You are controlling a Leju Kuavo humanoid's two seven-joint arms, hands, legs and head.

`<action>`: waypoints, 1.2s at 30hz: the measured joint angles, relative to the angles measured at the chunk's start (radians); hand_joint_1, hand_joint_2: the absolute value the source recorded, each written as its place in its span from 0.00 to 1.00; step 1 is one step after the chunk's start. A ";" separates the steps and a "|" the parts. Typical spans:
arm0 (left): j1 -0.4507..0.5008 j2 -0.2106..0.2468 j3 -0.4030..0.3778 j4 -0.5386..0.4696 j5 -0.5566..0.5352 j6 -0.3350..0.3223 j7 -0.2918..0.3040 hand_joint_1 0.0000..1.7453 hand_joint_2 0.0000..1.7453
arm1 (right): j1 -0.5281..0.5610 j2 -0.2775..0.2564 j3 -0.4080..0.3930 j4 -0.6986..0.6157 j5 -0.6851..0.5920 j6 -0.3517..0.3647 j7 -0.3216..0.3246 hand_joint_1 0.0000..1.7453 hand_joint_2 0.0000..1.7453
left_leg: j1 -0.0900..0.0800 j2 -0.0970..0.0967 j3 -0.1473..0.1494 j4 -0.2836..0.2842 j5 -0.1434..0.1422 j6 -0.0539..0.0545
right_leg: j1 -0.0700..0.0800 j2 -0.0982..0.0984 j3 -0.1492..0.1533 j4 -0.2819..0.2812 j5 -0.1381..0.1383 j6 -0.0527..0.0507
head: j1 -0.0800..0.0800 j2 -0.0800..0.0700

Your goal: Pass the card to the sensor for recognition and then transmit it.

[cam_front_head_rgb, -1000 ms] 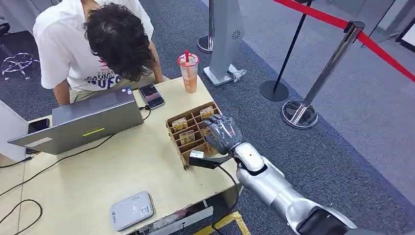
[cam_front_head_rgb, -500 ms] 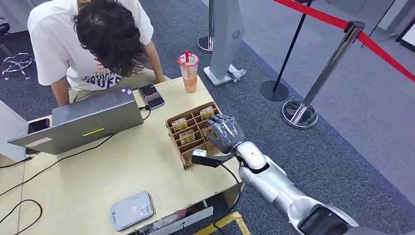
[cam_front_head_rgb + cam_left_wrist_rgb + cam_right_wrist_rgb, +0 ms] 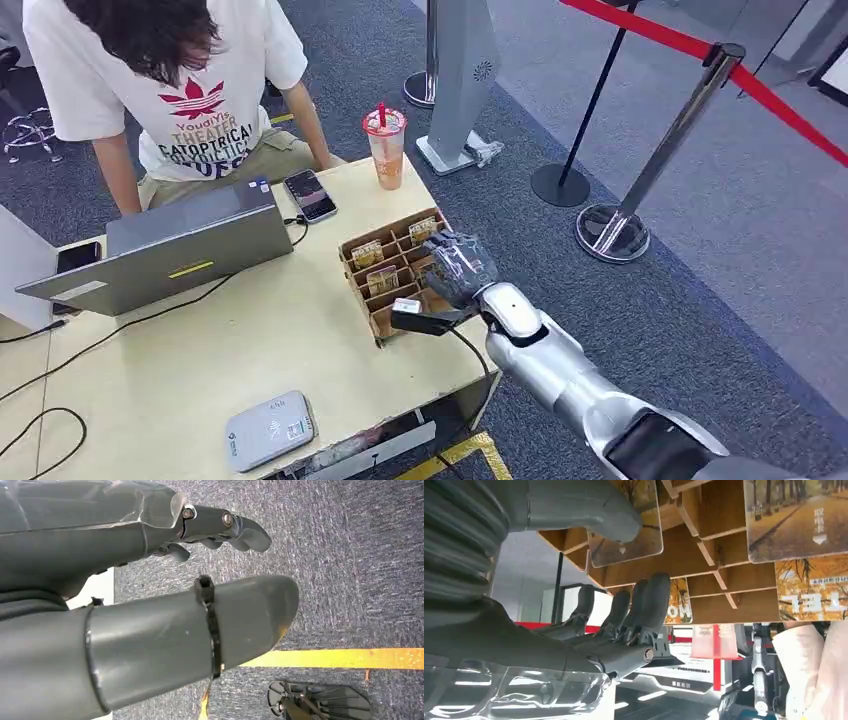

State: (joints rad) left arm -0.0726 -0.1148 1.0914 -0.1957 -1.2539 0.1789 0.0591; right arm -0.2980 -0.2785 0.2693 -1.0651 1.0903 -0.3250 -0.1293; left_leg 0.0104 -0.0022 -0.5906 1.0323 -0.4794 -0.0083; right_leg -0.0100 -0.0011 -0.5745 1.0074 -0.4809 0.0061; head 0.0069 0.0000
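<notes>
Saw the person [image 3: 190, 110] behind the table [image 3: 250, 350] risen from the bent-over pose of a second before, and the right hand [image 3: 458, 268] edged slightly along the cardboard holder [image 3: 378, 322].

From the head view, found that hand lowered onto the holder's near compartments, with several cards [image 3: 367, 252] upright in the slots beside it. Noted a laptop [image 3: 170, 250], a phone [image 3: 310, 195] and a drink cup [image 3: 386, 150] at the table's far side, and a grey card reader [image 3: 268, 430] near its front edge, well apart from the holder. Noted a stanchion [image 3: 660, 160] with red belt out on the carpet.

From the left wrist view, saw the left hand [image 3: 150, 605] hanging over grey carpet [image 3: 350, 555] and a yellow floor line [image 3: 340, 658], holding nothing, thumb apart from the loosely bent fingers [image 3: 245, 530].

From the right wrist view, saw the thumb [image 3: 589, 507] laid across the face of one card [image 3: 636, 545] in the holder, the fingers bent and side by side just past that card's edge. Could not tell whether the card was pinched or merely touched.
</notes>
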 joint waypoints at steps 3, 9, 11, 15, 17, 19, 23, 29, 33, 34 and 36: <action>0.000 0.000 0.000 0.000 0.000 0.000 0.000 0.00 0.00 | 0.000 -0.006 0.000 0.000 -0.002 0.007 -0.002 0.45 1.00 | 0.000 0.000 0.000 0.000 0.000 0.000 | 0.000 0.000 0.000 0.000 0.000 0.000 | 0.000 0.000; 0.000 0.000 0.000 0.000 0.000 0.000 -0.002 0.00 0.00 | -0.001 -0.018 0.000 0.000 -0.018 0.030 -0.004 0.53 1.00 | 0.000 0.000 0.000 0.000 0.000 0.000 | 0.000 0.000 0.000 0.000 0.000 0.000 | 0.000 0.000; 0.000 0.000 0.000 0.000 0.000 0.000 -0.002 0.00 0.00 | -0.001 -0.021 0.000 0.002 -0.018 0.033 -0.005 0.57 1.00 | 0.000 0.000 0.000 0.000 0.000 0.000 | 0.000 0.000 0.000 0.000 0.000 0.000 | 0.000 0.000; 0.000 0.000 0.000 0.000 0.000 0.000 -0.002 0.00 0.00 | -0.006 -0.026 0.001 0.005 -0.019 0.040 -0.006 0.59 1.00 | 0.000 0.000 0.000 0.000 0.000 0.000 | 0.000 0.000 0.000 0.000 0.000 0.000 | 0.000 0.000; 0.000 0.000 0.000 0.000 0.000 0.000 -0.002 0.00 0.00 | -0.010 -0.029 0.003 0.008 -0.019 0.045 -0.006 0.60 1.00 | 0.000 0.000 0.000 0.000 0.000 0.000 | 0.000 0.000 0.000 0.000 0.000 0.000 | 0.000 0.000; 0.000 0.000 0.000 0.000 0.001 0.000 -0.002 0.00 0.00 | -0.014 -0.030 0.006 0.012 -0.025 0.052 -0.007 0.62 1.00 | 0.000 0.000 0.000 0.000 0.000 0.000 | 0.000 0.000 0.000 0.000 0.000 0.000 | 0.000 0.000; 0.000 0.000 0.000 0.000 0.002 0.000 -0.002 0.00 0.00 | -0.023 -0.031 0.011 0.019 -0.032 0.056 -0.007 0.74 1.00 | 0.000 0.000 0.000 0.000 0.000 0.000 | 0.000 0.000 0.000 0.000 0.000 0.000 | 0.000 0.000; 0.000 0.000 0.000 0.000 0.001 -0.001 -0.002 0.00 0.00 | -0.026 -0.031 0.015 0.024 -0.035 0.059 -0.006 0.83 1.00 | 0.000 0.000 0.000 0.000 0.000 0.000 | 0.000 0.000 0.000 0.000 0.000 0.000 | 0.000 0.000; 0.000 0.000 0.000 0.000 0.000 -0.001 -0.002 0.00 0.00 | -0.027 -0.031 0.016 0.023 -0.037 0.069 -0.002 0.84 1.00 | 0.000 0.000 0.001 0.000 0.000 0.000 | 0.000 0.000 0.000 0.000 0.000 0.000 | 0.000 0.000; 0.000 0.000 0.000 0.000 0.000 -0.001 -0.002 0.00 0.00 | -0.027 -0.031 0.016 0.023 -0.040 0.072 0.000 0.87 1.00 | 0.000 0.000 0.001 0.000 0.000 0.000 | 0.000 0.000 0.000 0.000 0.000 0.000 | 0.000 0.000; 0.000 0.000 0.000 0.000 -0.002 -0.002 -0.002 0.00 0.00 | -0.027 -0.032 0.016 0.023 -0.053 0.081 0.001 0.88 1.00 | 0.000 0.000 0.001 0.000 0.000 0.000 | 0.000 0.000 0.001 0.000 0.000 0.000 | 0.000 0.000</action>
State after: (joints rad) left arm -0.0722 -0.1148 1.0914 -0.1957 -1.2562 0.1774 0.0572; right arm -0.3250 -0.3101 0.2853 -1.0418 1.0368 -0.2445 -0.1286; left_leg 0.0105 -0.0018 -0.5895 1.0323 -0.4793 -0.0083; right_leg -0.0100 -0.0010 -0.5740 1.0074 -0.4808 0.0061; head 0.0069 0.0000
